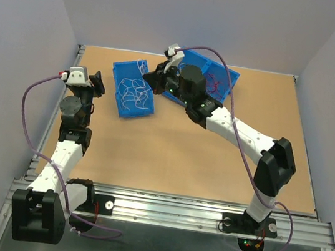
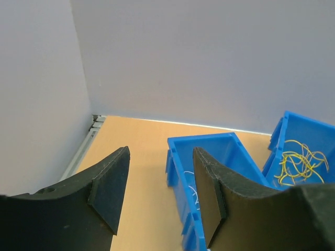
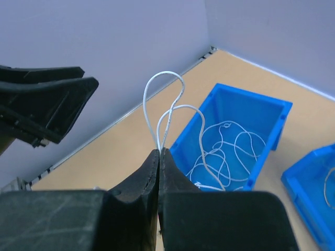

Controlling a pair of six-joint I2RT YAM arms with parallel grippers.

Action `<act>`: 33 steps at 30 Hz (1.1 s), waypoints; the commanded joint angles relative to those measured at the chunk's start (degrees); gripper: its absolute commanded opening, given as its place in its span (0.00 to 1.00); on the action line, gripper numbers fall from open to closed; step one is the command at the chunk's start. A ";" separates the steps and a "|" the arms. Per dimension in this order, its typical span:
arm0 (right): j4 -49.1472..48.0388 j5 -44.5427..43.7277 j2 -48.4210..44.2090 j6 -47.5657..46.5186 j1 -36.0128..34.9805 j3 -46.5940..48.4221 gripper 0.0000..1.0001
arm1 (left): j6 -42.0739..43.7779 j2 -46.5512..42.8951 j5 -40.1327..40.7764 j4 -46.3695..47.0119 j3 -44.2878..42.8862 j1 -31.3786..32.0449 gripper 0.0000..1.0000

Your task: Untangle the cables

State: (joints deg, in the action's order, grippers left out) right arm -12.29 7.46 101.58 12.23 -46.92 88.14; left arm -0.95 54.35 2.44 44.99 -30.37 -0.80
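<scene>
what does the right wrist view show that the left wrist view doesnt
Only right wrist: the right gripper shut on a white cable looping upward. Only left wrist: the tangle of yellow cables in the second bin. Both: the blue bin holding white cables, the open left gripper and the tan table.

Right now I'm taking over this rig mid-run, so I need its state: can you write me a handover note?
Left gripper: jaws open, empty, left of the bins.
Right gripper: jaws shut on a white cable, looped above them, trailing into the left blue bin.
More white cables lie looped in that bin; yellow cables in the other bin.
Done: one strand gripped. Left: let it go into the left bin with the other white ones.
</scene>
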 commanded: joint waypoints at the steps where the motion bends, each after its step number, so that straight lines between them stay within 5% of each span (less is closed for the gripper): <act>1: -2.65 1.94 6.67 0.78 -0.28 9.76 0.01 | -0.98 -0.82 2.22 4.93 0.66 -0.34 0.62; 9: -3.52 -1.49 19.17 -1.50 -0.28 24.52 0.00 | 0.16 -0.82 2.66 6.25 1.37 -0.34 0.61; 20: -5.11 -8.00 28.05 0.59 1.38 26.12 0.06 | 0.69 0.32 2.84 7.13 1.54 -0.34 0.61; 25: -1.77 -4.22 30.78 -0.10 1.39 28.93 0.32 | 0.69 0.50 1.61 7.83 1.89 -0.34 0.61; 26: -0.81 -4.21 30.78 -0.10 1.30 29.72 0.51 | 0.69 0.58 1.52 7.92 1.98 -0.34 0.61; 27: -0.63 -4.65 30.61 0.07 1.39 29.64 0.59 | 0.69 0.58 1.34 8.09 1.89 -0.34 0.61; 33: -0.71 -7.20 22.71 -0.36 1.30 23.24 0.77 | 2.18 0.94 -1.64 8.18 2.07 -0.34 0.61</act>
State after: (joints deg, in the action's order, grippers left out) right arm -11.16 1.41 132.46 12.21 -45.50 112.57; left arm -0.01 55.46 3.14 48.64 -28.60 -0.86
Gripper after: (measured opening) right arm 0.752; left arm 0.611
